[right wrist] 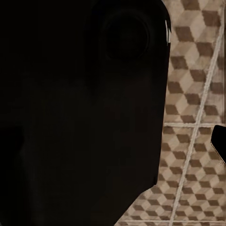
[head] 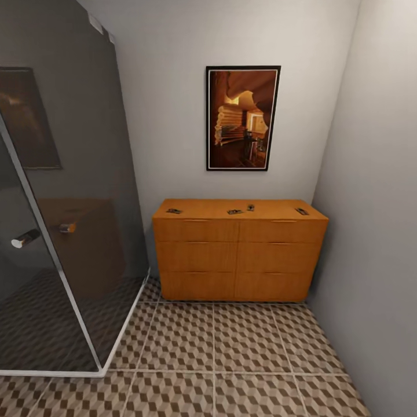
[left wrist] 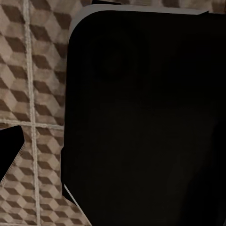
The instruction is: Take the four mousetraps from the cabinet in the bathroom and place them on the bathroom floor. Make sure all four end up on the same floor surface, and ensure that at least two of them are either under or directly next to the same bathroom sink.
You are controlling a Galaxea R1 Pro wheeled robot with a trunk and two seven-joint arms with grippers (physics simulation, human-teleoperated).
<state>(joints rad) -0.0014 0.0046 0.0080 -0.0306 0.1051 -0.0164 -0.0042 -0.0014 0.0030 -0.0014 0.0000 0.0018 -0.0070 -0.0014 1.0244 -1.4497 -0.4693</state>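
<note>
We face the cabinet (head: 238, 252) at 12 o'clock against the far wall, drawers closed. 4 mousetraps sit apart on its top: (head: 174, 211), (head: 234, 212), (head: 251, 207), (head: 302, 211). The bathroom floor (head: 231, 353) lies between. A glass shower screen (head: 69, 220) stands at 9 o'clock. Both wrist views show dark housing over tile; we cannot tell either claw's state.

Four mousetraps (head: 174, 211) (head: 234, 212) (head: 251, 207) (head: 301, 211) atop one cabinet (head: 237, 255) of six drawers; one picture (head: 242, 117); one shower screen (head: 63, 191).
</note>
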